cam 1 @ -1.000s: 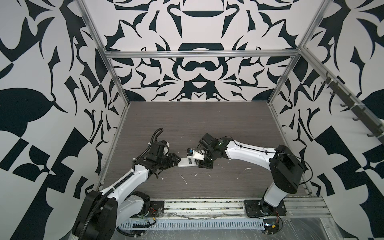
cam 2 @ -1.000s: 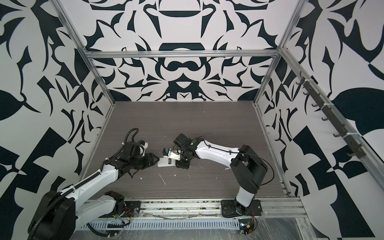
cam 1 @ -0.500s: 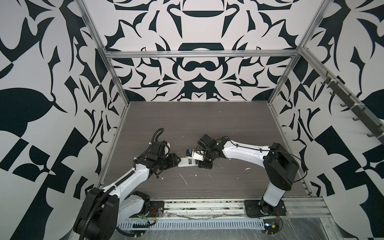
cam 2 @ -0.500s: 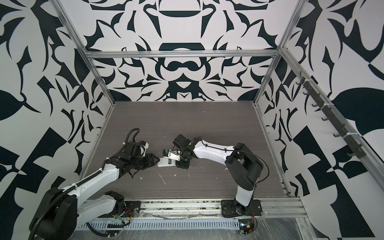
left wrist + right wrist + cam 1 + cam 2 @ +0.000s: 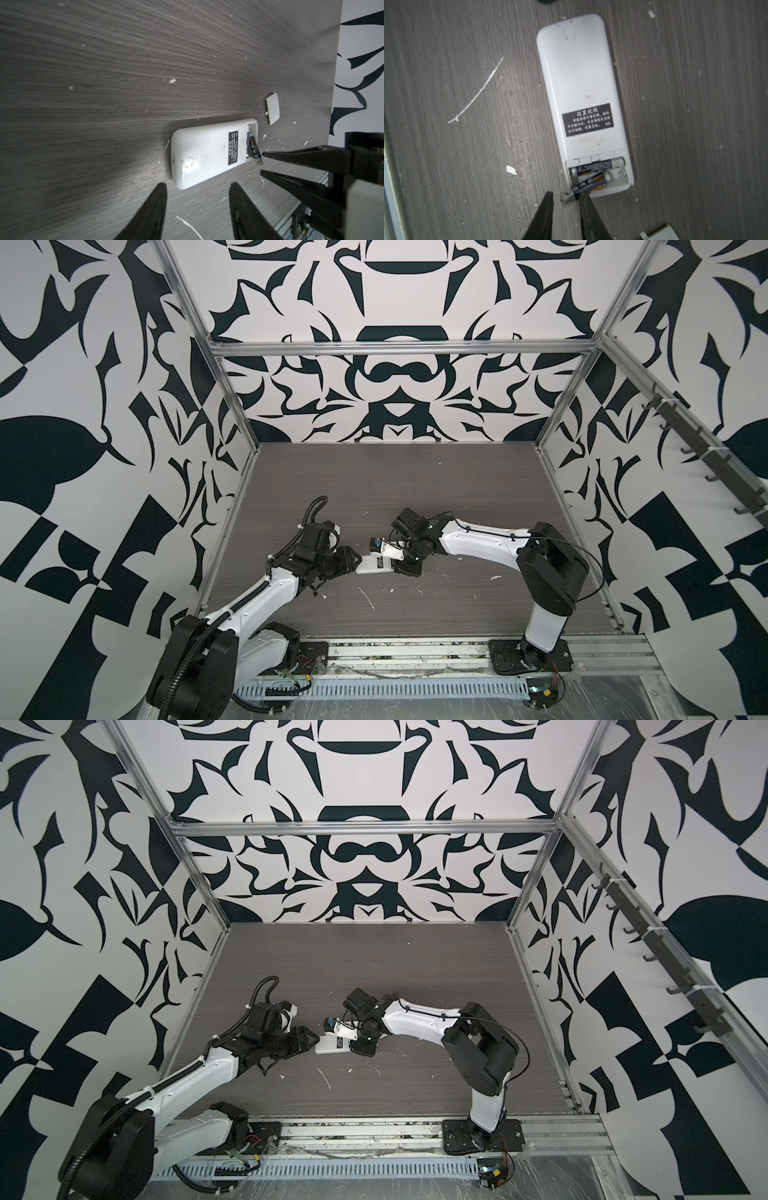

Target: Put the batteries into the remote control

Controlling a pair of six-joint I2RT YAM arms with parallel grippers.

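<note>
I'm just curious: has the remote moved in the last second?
No. The remote lies where it did, at the same gap from the long white scrap in a top view.

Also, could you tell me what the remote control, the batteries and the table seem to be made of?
The remote control looks like moulded white plastic, semi-glossy: soft highlights, rounded corners, scuff marks. The batteries seem metal cans in a dark printed wrap; their bare ends shine silvery. The table shows matte grey wood grain, probably laminate, though real wood can't be ruled out.
</note>
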